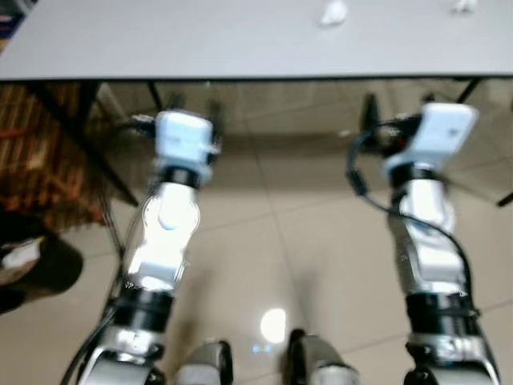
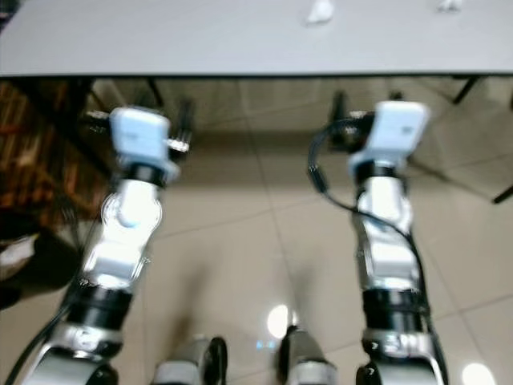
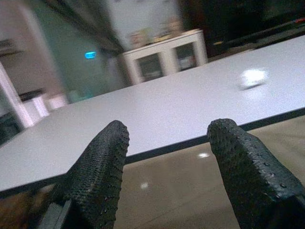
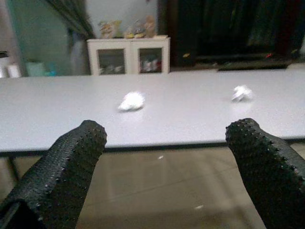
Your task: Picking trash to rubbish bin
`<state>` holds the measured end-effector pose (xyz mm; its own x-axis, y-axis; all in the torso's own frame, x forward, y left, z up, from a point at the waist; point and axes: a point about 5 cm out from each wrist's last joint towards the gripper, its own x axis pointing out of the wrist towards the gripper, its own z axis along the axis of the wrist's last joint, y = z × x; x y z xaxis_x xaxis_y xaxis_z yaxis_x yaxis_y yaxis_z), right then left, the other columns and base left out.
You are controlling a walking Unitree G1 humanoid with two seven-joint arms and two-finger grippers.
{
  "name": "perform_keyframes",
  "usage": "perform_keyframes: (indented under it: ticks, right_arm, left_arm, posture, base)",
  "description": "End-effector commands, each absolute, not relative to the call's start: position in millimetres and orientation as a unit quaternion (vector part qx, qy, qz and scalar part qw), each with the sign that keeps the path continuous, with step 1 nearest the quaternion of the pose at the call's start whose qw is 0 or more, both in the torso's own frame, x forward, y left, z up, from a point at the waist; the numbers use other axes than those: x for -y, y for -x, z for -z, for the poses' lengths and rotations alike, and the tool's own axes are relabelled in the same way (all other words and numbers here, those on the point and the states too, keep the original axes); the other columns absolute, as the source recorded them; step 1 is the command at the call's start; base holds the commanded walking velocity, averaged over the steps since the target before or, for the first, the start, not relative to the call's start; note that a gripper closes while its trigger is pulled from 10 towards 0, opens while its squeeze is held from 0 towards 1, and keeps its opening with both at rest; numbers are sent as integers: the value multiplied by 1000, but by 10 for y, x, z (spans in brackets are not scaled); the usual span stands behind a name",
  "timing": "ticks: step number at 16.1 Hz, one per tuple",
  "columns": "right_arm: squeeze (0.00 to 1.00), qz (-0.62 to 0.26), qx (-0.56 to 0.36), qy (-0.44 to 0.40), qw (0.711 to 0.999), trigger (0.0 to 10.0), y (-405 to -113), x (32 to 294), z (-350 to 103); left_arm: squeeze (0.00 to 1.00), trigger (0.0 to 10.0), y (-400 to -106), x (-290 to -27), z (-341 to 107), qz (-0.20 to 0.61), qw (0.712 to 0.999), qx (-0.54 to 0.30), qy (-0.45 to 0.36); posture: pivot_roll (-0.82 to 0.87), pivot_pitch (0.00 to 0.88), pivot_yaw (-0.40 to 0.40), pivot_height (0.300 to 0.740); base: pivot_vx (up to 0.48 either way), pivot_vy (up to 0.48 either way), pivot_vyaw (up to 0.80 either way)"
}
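Trash, two crumpled white paper wads, lies on the grey counter [image 1: 160, 40] ahead of you: the nearer wad [image 4: 131, 101] sits toward the middle of the far stretch, the second wad [image 4: 242, 93] well apart from it, further to your right. Both arms are raised in front of the robot with their wrists short of the counter's near edge. Your left claw [image 3: 167, 157] is spread open and empty, its fingers [image 3: 102, 167] pointing at the counter's edge. Your right claw [image 4: 169, 157] is likewise wide open and holding nothing, with both wads framed between its fingers.

The risks from here, as a judgement: both claws sit higher than the counter top, so driving forward after lowering them could strike the edge or slide beneath it. The wads look light, so a fingertip arriving off-centre may flick one away instead of pinching it. The head views are blurred, which makes the reach hard to gauge. A dark object [image 1: 36, 265] sits on the tiled floor [image 1: 321, 241] to your left, near that arm's swing.
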<state>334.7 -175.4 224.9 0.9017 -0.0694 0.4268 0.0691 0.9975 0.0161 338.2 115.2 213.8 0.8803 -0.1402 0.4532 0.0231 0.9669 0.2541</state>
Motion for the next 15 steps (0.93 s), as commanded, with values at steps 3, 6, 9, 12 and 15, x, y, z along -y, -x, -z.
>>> perform_keyframes:
  ticks: [3, 6, 9, 12, 15]
  right_arm:
    - [0, 22, 222, -11, 975, 10000, -3319, 1657, -2279]
    - [0, 20, 219, -14, 975, 10000, -3314, 1645, -2270]
    - [0, 18, 217, -14, 976, 10000, -3316, 1634, -2273]
    - [0, 14, 209, -16, 978, 10000, -3317, 1606, -2242]
    - [0, 10, 202, -20, 979, 10000, -3314, 1568, -2216]
  left_arm:
    - [0, 10000, -3370, -1261, -2143, 31, 963, 236, -129]
    - [0, 10000, -3376, -1247, -2131, 34, 963, 231, -132]
    - [0, 10000, -3381, -1242, -2136, 38, 963, 230, -134]
    - [0, 10000, -3384, -1241, -2124, 40, 964, 227, -136]
    - [0, 10000, -3381, -1233, -2106, 42, 964, 224, -137]
  posture:
    - [-3, 239, 30, 740]
    - [-5, 229, 32, 740]
    - [-7, 216, 36, 740]
    - [-8, 211, 36, 740]
    - [-7, 211, 36, 740]
  base:
    - [345, 0, 0]
    - [358, 0, 0]
    - [361, 0, 0]
    - [364, 0, 0]
    - [368, 0, 0]
